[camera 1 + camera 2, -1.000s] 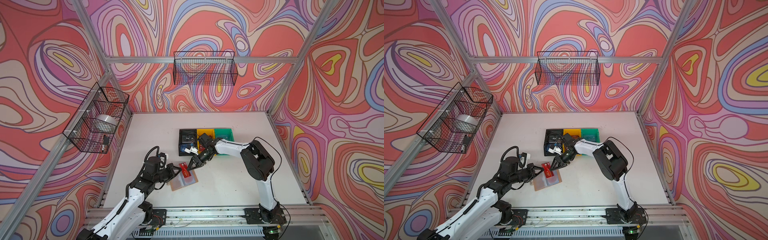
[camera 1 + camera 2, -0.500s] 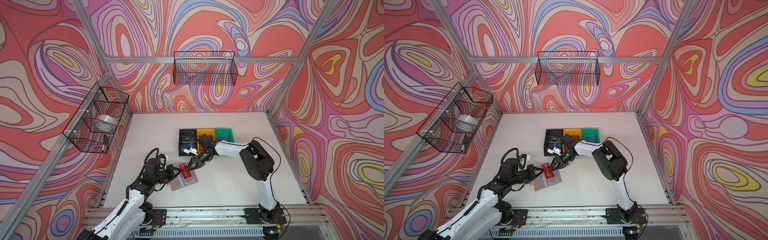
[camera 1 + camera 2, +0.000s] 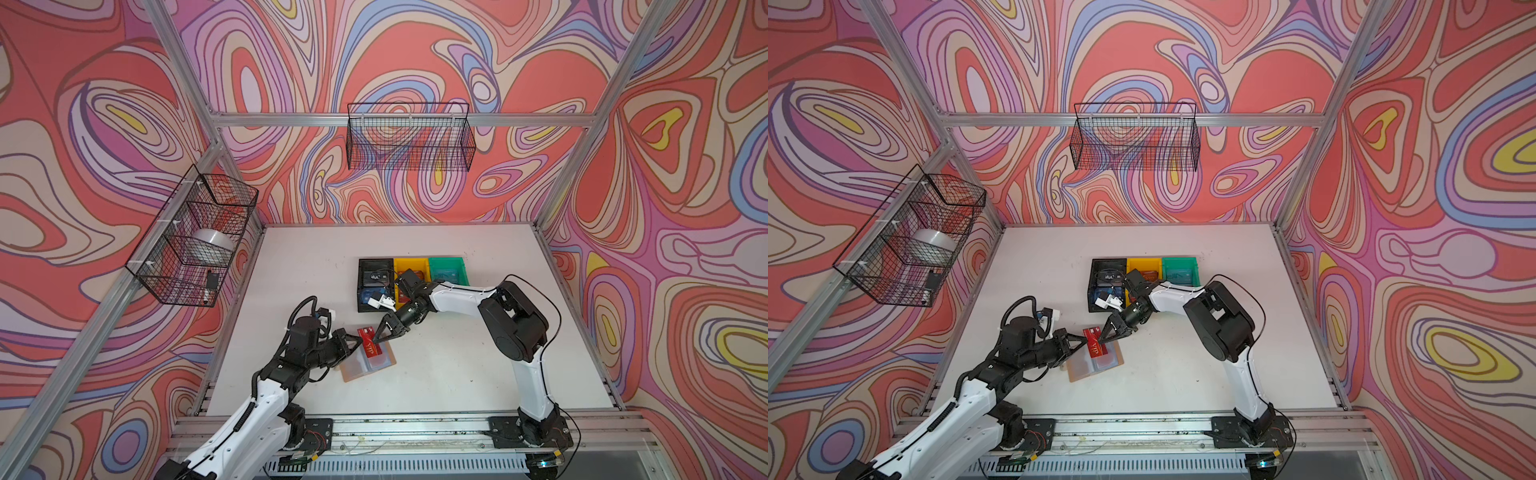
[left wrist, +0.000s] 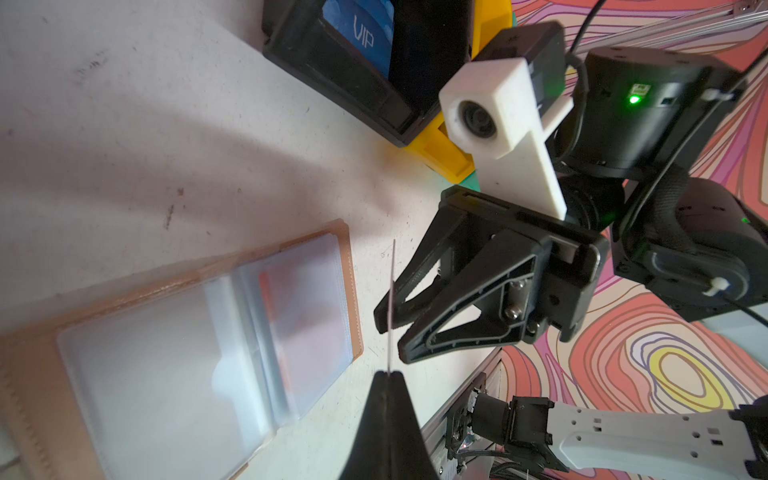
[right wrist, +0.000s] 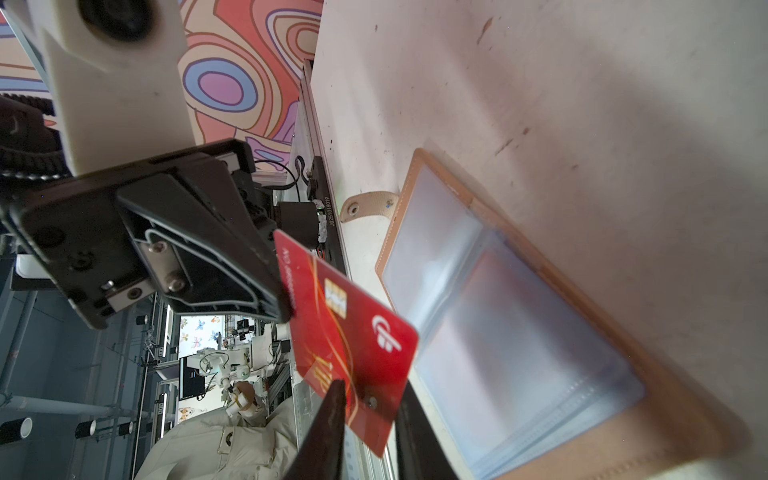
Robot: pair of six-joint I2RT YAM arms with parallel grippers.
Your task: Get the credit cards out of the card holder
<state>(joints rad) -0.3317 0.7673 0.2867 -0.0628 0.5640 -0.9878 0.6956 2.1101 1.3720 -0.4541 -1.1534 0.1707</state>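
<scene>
Holding the red card (image 5: 353, 332) raised off the worktop (image 3: 436, 365), near the open card holder (image 3: 365, 368).
Your left pincer (image 3: 360, 338) is clamped on one end; your right pincer (image 4: 392, 336) straddles the other end, jaws apart. Card holder lies flat, clear sleeves (image 4: 145, 353) facing up.

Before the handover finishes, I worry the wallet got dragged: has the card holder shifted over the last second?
No. The card holder lies just as far from the black bin as before, same angle.

I record: scuffed white table (image 3: 457, 374) carries the open card holder (image 3: 356, 370), plus black bin (image 3: 360, 286), yellow bin (image 3: 411, 261), green bin (image 3: 446, 260) abreast.
</scene>
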